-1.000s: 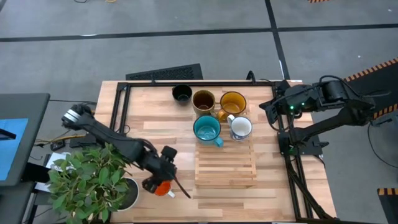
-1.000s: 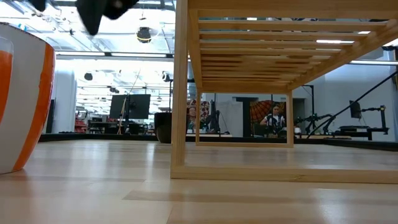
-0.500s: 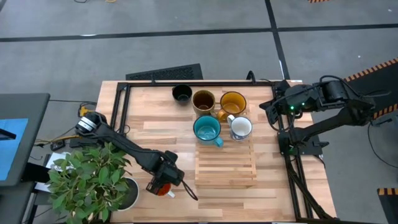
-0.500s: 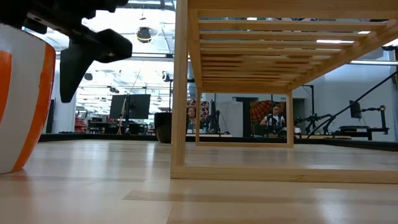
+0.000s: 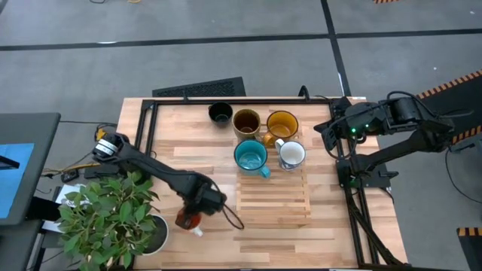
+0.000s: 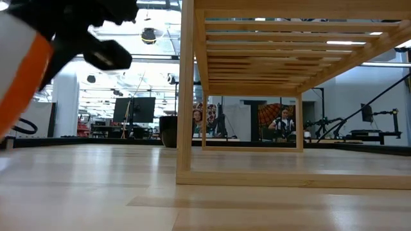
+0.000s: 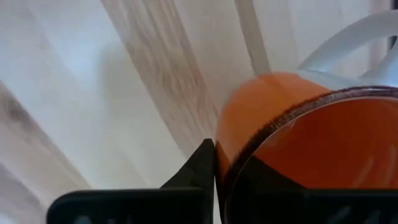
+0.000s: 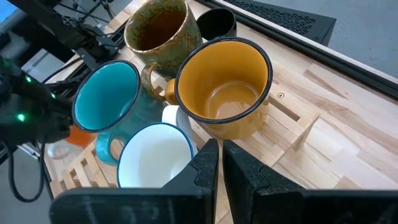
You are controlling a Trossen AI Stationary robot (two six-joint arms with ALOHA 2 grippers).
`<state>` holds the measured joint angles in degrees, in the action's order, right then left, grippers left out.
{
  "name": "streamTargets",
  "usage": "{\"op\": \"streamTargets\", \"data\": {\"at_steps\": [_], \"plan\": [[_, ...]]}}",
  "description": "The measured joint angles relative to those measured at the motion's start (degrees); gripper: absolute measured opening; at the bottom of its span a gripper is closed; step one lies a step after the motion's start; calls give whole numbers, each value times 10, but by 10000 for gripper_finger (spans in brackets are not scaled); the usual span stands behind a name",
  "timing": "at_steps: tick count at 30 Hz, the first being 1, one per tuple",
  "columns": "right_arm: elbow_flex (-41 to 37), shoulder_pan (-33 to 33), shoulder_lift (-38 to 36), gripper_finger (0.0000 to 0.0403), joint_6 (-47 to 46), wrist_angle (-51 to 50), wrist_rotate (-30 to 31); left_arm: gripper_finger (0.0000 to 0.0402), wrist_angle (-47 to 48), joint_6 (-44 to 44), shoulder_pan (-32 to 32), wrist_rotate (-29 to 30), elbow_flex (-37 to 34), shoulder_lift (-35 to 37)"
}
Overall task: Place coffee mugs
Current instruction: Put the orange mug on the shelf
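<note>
My left gripper [image 5: 194, 214] is shut on the orange mug [image 5: 188, 220] near the table's front left, beside the plant. In the low view the mug [image 6: 19, 77] is tilted. The teal mug [image 5: 251, 156] and the white mug [image 5: 291, 155] stand on the far end of the slatted wooden rack [image 5: 273, 199]. Behind them stand the black mug [image 5: 220, 113], the brown mug [image 5: 246, 122] and the yellow mug [image 5: 282, 124]. My right gripper [image 8: 221, 155] waits shut above the table's right edge, clear of the mugs. My left gripper holds the orange mug by its rim [image 7: 227, 155], on the side away from the white handle [image 7: 348, 43]. One finger [image 7: 200, 167] lies against the outside wall; the other appears to be inside the mug. The mug is tilted.
A leafy plant [image 5: 109, 211] in a white pot stands at the near left corner, close to my left arm. A dark grille [image 5: 199, 88] lies beyond the table's far edge. The rack's near part carries nothing.
My left gripper has come down over the orange mug and shut on its rim. The mug stood upright on the table; now it is tipped and shifted slightly toward the table's left and far side.
</note>
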<state>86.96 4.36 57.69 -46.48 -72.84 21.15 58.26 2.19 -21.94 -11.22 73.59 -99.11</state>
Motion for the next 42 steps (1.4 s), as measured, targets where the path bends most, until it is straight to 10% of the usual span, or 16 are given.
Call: {"op": "streamTargets", "data": {"at_steps": [18, 42], "plan": [[0, 0, 5, 50, 0, 0, 13, 2, 112, 44, 91, 74, 402, 26], [0, 0, 14, 50, -17, 14, -16, 0, -198, 0, 97, 108, 422, -118]]}}
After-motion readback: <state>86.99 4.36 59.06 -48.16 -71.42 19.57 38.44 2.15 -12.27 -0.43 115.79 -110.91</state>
